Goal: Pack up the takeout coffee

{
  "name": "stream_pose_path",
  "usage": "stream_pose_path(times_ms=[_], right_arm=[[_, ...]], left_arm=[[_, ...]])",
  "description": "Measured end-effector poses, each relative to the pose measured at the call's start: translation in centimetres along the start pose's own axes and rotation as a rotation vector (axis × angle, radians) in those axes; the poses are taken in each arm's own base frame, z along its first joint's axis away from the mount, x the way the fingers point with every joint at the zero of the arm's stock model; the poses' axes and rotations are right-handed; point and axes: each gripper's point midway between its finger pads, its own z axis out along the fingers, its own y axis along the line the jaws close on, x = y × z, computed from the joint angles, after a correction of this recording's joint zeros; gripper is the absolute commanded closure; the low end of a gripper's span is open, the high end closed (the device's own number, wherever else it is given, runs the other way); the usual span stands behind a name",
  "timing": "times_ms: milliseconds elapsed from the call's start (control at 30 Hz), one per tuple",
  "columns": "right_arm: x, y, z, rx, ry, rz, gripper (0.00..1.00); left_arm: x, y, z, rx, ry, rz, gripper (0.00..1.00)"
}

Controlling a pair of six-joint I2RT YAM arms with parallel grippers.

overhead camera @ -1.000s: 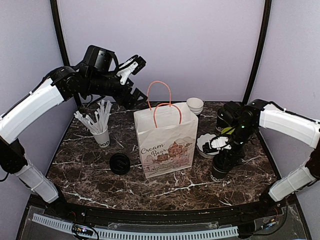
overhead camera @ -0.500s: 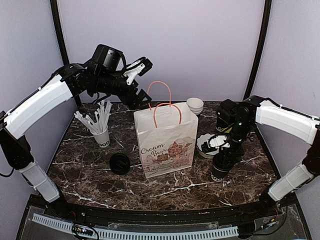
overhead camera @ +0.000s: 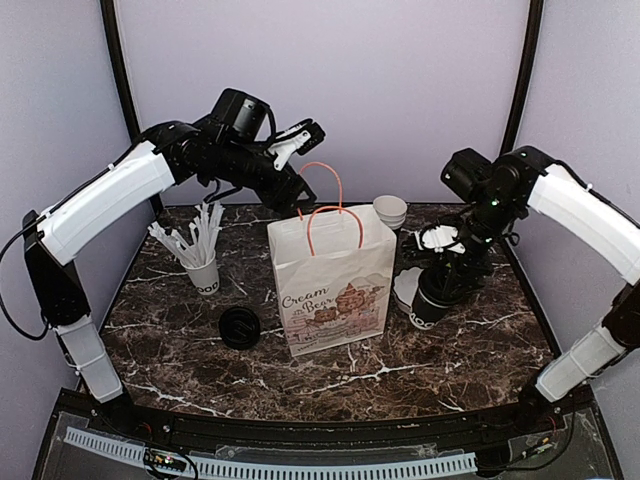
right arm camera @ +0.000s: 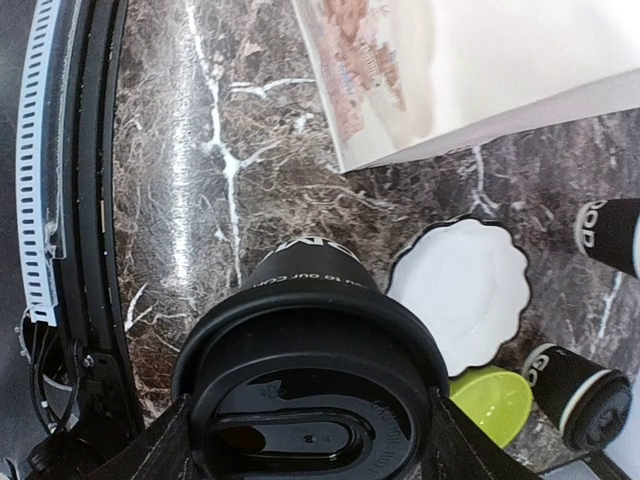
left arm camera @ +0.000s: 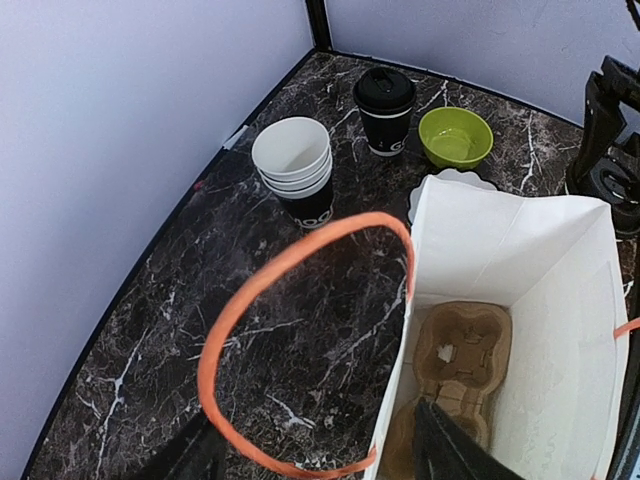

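Observation:
One takeout coffee [overhead camera: 428, 297], black with white lettering and a black lid [right arm camera: 315, 400], hangs tilted above the table to the right of the white paper bag [overhead camera: 330, 290]. My right gripper [overhead camera: 446, 268] is shut on it just under the lid. Another lidded takeout coffee [left arm camera: 385, 108] stands at the back by the wall. My left gripper [overhead camera: 297, 196] is open at the bag's rear edge. Its fingers are still above the rim, one on each side of it, with the orange handle [left arm camera: 290, 265] looping between them. A brown cup carrier [left arm camera: 465, 350] lies on the bag's bottom.
A stack of lidless cups [left arm camera: 293, 165] and a green bowl [left arm camera: 455, 135] sit behind the bag. A white scalloped plate [right arm camera: 460, 290] lies under the lifted cup. At the left stand a cup of white sticks [overhead camera: 200, 265] and a loose black lid [overhead camera: 240, 327].
My right gripper has lifted the coffee off the table and carried it up and left, nearer the bag. The left arm has swung right to the rear handle and its jaws have narrowed.

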Motion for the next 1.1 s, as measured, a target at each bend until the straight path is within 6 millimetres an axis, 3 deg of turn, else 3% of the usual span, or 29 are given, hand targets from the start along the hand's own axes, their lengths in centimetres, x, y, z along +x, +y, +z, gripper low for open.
stream_pose_path(times_ms=[33, 167, 233, 367, 600, 700, 800, 1000, 1100], right_arm=[[-0.2, -0.5, -0.7, 0.026, -0.004, 0.001, 0.38], [-0.7, -2.8, -4.3, 0.139, -0.056, 0.027, 0.39], [-0.6, -4.3, -6.2, 0.198, -0.077, 0.057, 0.40], [-0.8, -7.8, -10.2, 0.332, -0.132, 0.110, 0.38], [-3.7, -10.1, -15.1, 0.467, -0.272, 0.092, 0.38], [-6.0, -10.3, -16.9, 0.489, -0.352, 0.057, 0.38], [-8.8, -9.9, -17.4, 0.478, -0.416, -0.002, 0.38], [-13.1, -7.9, -15.2, 0.375, -0.454, -0.112, 0.38], [-14.4, -7.0, -14.1, 0.344, -0.449, -0.158, 0.36]], left_arm=[[-0.1, -0.1, 0.1, 0.005, 0.001, -0.001, 0.40], [0.1, -0.3, 0.6, 0.025, 0.011, -0.005, 0.20], [0.2, -0.5, 0.7, 0.035, 0.015, -0.008, 0.16], [0.9, -0.9, 0.7, 0.051, 0.035, -0.023, 0.16], [4.7, -1.8, 0.5, 0.066, 0.135, -0.048, 0.23], [5.1, -1.9, 0.6, 0.068, 0.149, -0.060, 0.32], [5.4, -1.9, 0.6, 0.071, 0.159, -0.070, 0.51], [5.9, -2.2, 0.4, 0.087, 0.180, -0.078, 0.77], [6.0, -2.4, 0.3, 0.098, 0.187, -0.084, 0.85]])
